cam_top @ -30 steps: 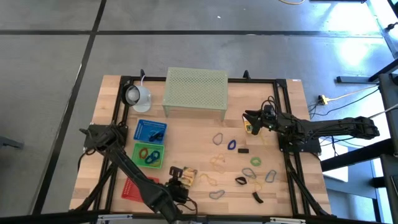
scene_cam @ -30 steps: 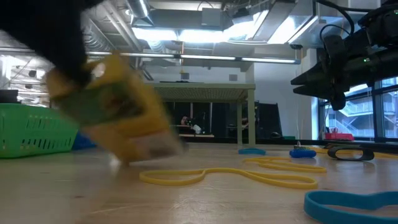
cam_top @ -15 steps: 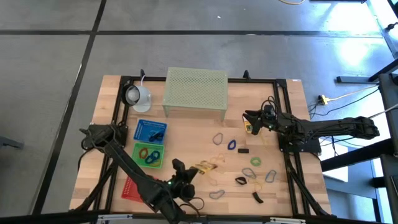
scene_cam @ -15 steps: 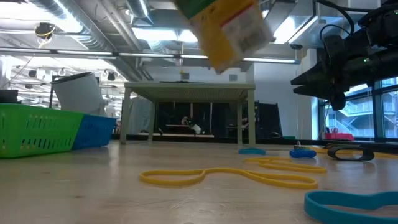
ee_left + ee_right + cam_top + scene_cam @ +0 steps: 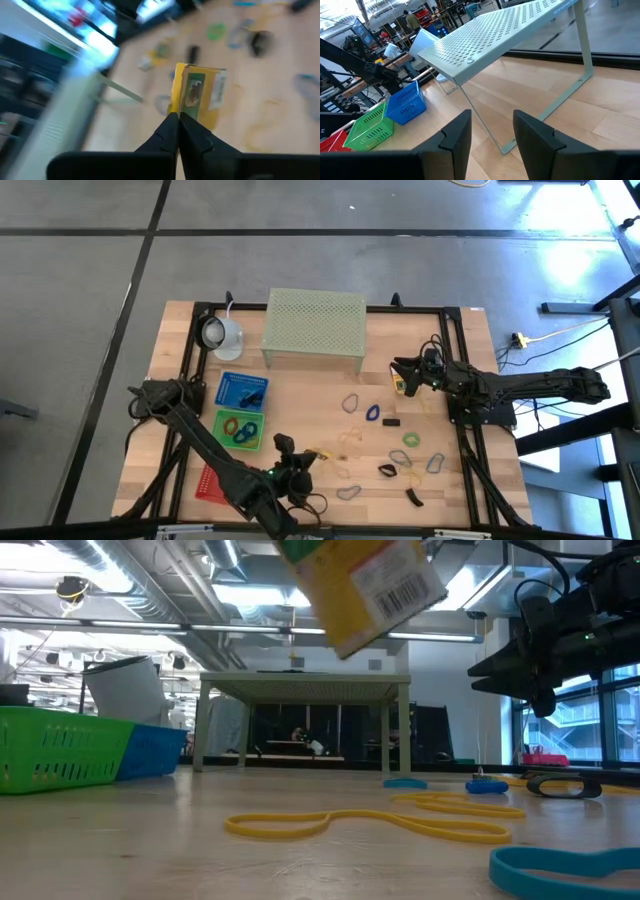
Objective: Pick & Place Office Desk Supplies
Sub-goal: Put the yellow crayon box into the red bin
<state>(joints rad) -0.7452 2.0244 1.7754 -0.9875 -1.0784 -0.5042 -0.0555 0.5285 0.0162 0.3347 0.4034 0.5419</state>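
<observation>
While the left tool [image 5: 300,463] hangs above the near middle of the worktop [image 5: 320,395], its two dark fingers [image 5: 176,131] are pinched together on the edge of a yellow printed box [image 5: 197,97], which it holds clear of the wood. From table height the same box [image 5: 365,585] shows tilted high up, barcode side outward, with nothing beneath it but a long yellow loop [image 5: 370,822] lying flat on the boards.

Over by the right edge of the worktop the right tool [image 5: 402,377] waits, its fingers [image 5: 535,135] spread apart and holding nothing. A second small yellow box [image 5: 399,385] lies just at its tips; whether they touch cannot be told.

Between the two arms the other supplies lie loose on the wood: a blue loop [image 5: 372,413], a grey loop [image 5: 351,402], a green loop [image 5: 411,439], a small black clip [image 5: 391,421] and another black clip [image 5: 387,471] nearer the front.

On the left side stand three baskets in a line: a blue basket [image 5: 242,391], a green basket [image 5: 238,429] with several coloured loops inside it, and a red basket [image 5: 212,480] nearest the front. At the back of the worktop stands the pale green mesh stand [image 5: 314,327], with a white round lamp [image 5: 220,334] just beside it.
</observation>
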